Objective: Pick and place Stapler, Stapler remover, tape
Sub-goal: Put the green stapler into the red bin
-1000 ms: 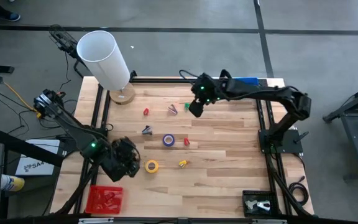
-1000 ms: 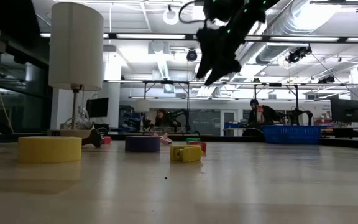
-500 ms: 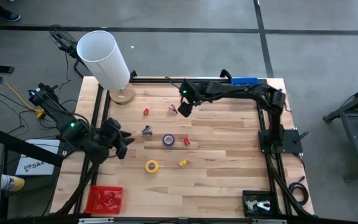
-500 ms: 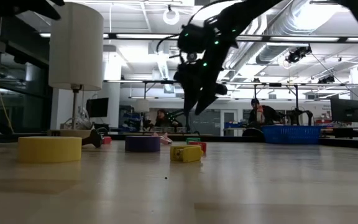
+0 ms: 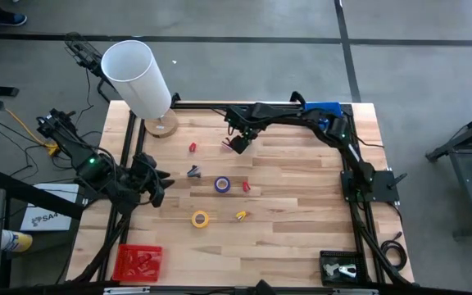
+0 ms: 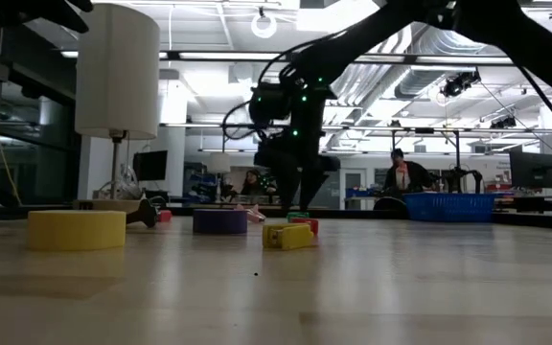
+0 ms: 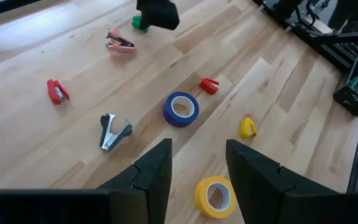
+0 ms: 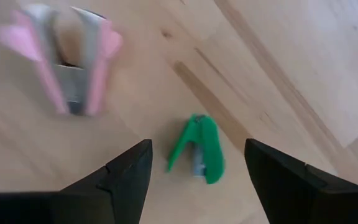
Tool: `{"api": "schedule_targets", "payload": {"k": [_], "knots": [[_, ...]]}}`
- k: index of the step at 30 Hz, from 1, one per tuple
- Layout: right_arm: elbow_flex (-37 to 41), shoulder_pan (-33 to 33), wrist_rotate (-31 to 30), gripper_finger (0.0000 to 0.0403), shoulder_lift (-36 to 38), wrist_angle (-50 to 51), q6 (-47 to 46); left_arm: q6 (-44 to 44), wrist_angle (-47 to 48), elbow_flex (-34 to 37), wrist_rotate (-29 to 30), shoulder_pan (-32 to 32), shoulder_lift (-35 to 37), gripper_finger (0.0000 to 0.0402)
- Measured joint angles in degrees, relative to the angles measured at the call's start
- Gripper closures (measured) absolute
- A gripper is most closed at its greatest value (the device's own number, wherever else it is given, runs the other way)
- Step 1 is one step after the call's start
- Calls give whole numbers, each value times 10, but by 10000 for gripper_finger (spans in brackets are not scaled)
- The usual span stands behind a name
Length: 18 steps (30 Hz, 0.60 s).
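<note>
Most likely to go wrong on the drop onto the green stapler (image 8: 199,149): lies slanted across the gap of the right gripper (image 8: 197,186), so may get struck from above by one of the fingers (image 8: 126,180) rather than straddled, then spun aside or squeezed out on closing. Could also catch the pink staple remover (image 8: 67,59), just beside the stapler near the table's (image 5: 301,188) far edge, if brought down off-centre or with too wide a sweep; might drag both pieces together or pick up the wrong one. Little risk seen from the left gripper (image 5: 150,176), waiting over the table's left edge, well apart. As for the right fingers: spread wide, either side of the stapler as seen from the wrist, touching nothing and holding nothing; hard to say how high above the wood. Left fingers (image 7: 154,174): apart as well, empty, pointed toward the middle of the table. Tape untouched: blue tape (image 5: 222,184) flat at mid-table, yellow tape (image 5: 200,219) flat nearer the front edge, both well clear of the right gripper, the yellow nearer the left one.
</note>
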<state>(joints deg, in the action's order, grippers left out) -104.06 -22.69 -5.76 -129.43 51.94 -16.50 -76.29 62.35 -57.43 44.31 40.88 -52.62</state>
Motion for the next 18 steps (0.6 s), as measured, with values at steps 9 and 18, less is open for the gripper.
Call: {"api": "schedule_targets", "payload": {"k": [9,18], "knots": [[4,-9,8,155,-3,-1,2,0,5,0,-12,0,0,252],[11,-9,32,155,-6,-16,10,-4,6,0,-20,0,0,252]]}}
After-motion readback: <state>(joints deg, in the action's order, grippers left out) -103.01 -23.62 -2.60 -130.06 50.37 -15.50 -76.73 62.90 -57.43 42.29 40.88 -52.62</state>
